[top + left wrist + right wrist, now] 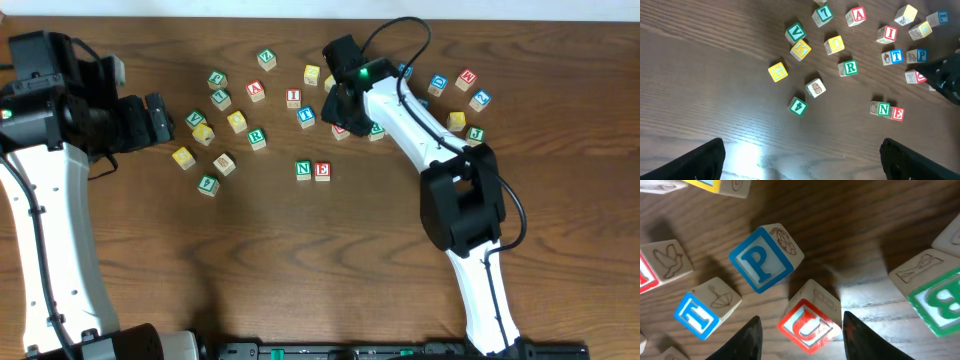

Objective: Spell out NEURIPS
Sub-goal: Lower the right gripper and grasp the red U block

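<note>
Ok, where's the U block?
Right wrist view: the red U block sits between the fingers of the right end effector, below-right of the blue P block.

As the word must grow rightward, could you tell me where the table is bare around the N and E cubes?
Bare table right of the E cube up to the right arm, and below the N cube. Above is crowded.

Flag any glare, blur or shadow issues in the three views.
Overhead: even light, soft shadows, N block legible though small. Left wrist: white glare patch on the table, letters sharp. Right wrist: very close; U block readable, green block at the right edge blurred, glare on the wood beside it.
</note>
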Robot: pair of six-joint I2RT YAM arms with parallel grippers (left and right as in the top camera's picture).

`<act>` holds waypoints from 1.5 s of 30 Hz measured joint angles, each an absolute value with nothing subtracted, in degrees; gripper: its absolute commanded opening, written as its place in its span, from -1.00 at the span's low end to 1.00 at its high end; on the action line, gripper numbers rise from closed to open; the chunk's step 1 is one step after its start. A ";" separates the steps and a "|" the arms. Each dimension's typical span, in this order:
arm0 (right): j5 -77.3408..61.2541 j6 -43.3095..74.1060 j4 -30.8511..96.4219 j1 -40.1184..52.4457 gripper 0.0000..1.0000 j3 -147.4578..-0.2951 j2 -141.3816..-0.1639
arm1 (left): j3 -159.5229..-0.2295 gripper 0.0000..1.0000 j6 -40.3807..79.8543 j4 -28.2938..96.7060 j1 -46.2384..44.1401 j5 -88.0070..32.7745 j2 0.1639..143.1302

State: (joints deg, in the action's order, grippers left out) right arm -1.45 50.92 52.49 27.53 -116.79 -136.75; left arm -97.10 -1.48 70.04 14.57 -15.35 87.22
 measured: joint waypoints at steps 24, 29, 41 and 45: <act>-1.43 44.36 48.05 27.79 -0.32 -111.87 -136.75 | -97.10 0.95 -1.48 70.04 14.57 -15.35 87.22; -1.58 38.96 48.99 27.79 -0.33 -111.87 -136.75 | -97.10 0.95 -1.48 70.06 14.57 -15.35 87.22; -3.42 26.11 57.23 27.79 -0.39 -111.90 -136.64 | -97.10 0.95 -1.48 70.06 14.57 -15.35 87.22; -3.49 22.83 59.83 27.79 -0.39 -111.90 -136.57 | -97.10 0.95 -1.48 70.06 14.57 -15.35 87.22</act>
